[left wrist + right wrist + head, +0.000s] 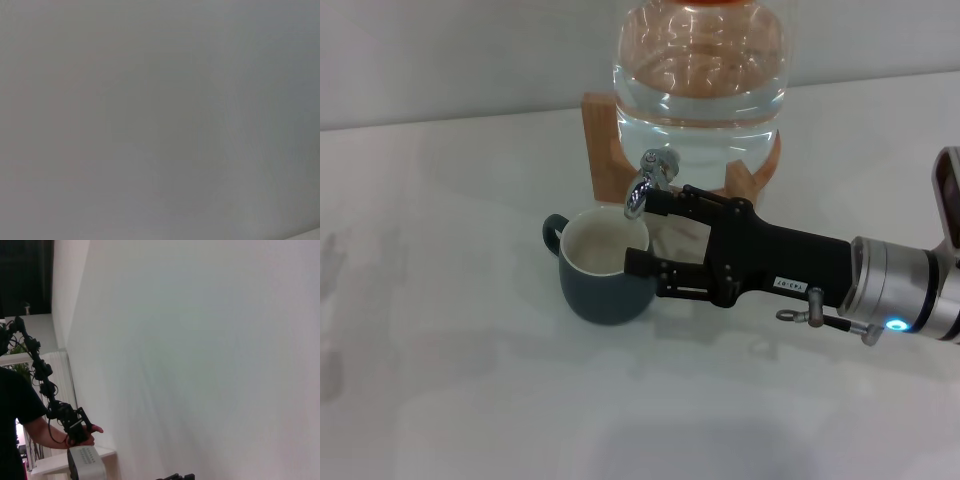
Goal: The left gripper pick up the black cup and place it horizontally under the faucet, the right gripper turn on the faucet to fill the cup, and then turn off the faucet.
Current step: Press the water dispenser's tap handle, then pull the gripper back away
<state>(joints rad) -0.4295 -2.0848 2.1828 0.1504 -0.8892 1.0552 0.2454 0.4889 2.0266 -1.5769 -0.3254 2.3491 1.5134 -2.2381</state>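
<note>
Your right end effector reaches in from the right, fingers spread apart, one by the faucet, one against the black cup. The cup stands upright on the white bench under the spout, before the glass jar.

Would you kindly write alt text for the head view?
The right gripper, fingers open, reaches beside the black cup standing upright under the faucet of a water-filled glass jar on a wooden stand, on a white table.

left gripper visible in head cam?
No. Only the right gripper shows, beside the black cup under the faucet.
</note>
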